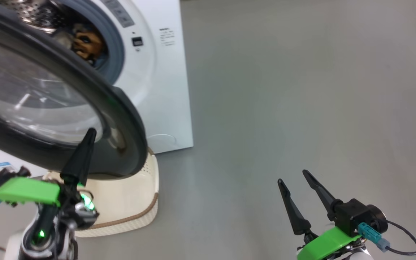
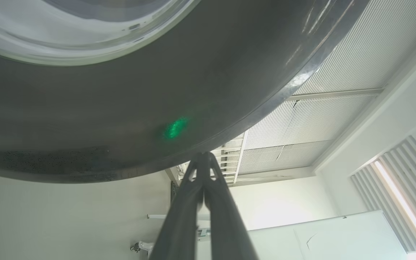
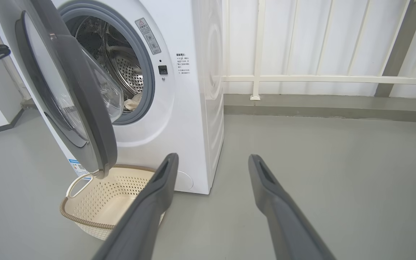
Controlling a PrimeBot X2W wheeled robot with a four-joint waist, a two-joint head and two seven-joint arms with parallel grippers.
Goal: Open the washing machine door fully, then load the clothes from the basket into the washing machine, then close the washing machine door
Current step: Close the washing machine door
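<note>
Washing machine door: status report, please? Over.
Left gripper shut, tips at washing machine door rim. Right gripper open, holding nothing. Door partly open, clothes inside drum. Basket below door, looks empty.

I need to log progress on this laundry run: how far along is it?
Done: the basket looks empty and clothes lie inside the washing machine. In hand: the left gripper, shut, has its tip at the black rim of the washing machine door, which stands partly open. Left: swinging that door further open. The right gripper hangs open, idle.
</note>
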